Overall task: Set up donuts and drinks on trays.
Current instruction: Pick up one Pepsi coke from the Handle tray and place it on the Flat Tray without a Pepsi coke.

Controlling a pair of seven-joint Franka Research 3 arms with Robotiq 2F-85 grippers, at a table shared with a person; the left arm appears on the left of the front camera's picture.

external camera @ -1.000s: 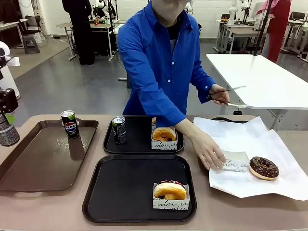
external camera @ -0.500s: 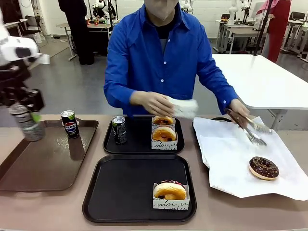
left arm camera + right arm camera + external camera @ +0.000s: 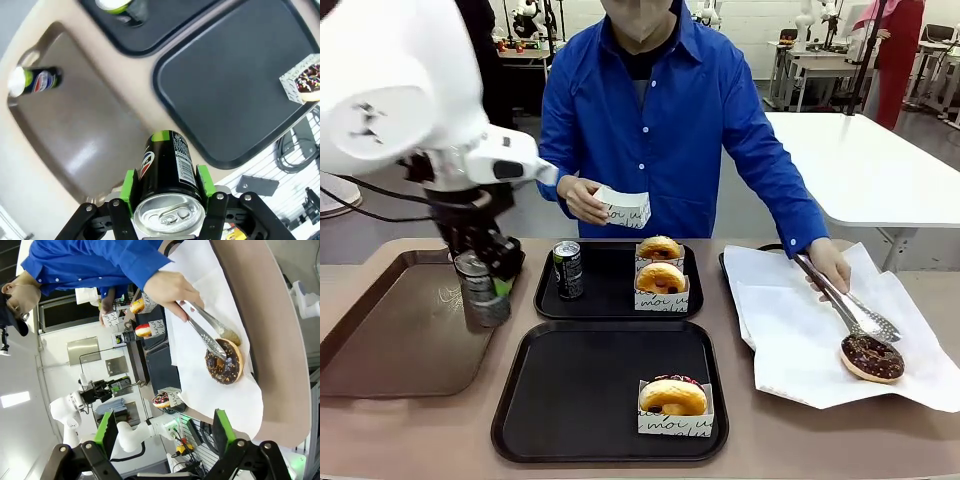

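My left gripper [image 3: 485, 285] is shut on a black drink can [image 3: 483, 297], held above the right part of the brown tray [image 3: 380, 340]. The left wrist view has the can [image 3: 167, 167] between the green pads [image 3: 129, 186], silver top toward the camera. Another can [image 3: 567, 269] and two sleeved donuts [image 3: 661, 279] sit on the far black tray [image 3: 610, 300]. One frosted donut [image 3: 672, 398] is on the near black tray [image 3: 580, 385]. My right gripper [image 3: 164, 421] is open over the table's edge, with the chocolate donut [image 3: 225, 362] farther off.
A third can [image 3: 35, 80] stands at the brown tray's far corner. The person holds a paper sleeve [image 3: 625, 208] in one hand and closes tongs [image 3: 845, 305] on the chocolate donut [image 3: 872, 358] lying on white paper [image 3: 790, 330] at the right.
My left arm has swung in from the far left with the can, now over the brown tray. The person lifted a sleeve and brought the tongs down onto the chocolate donut.
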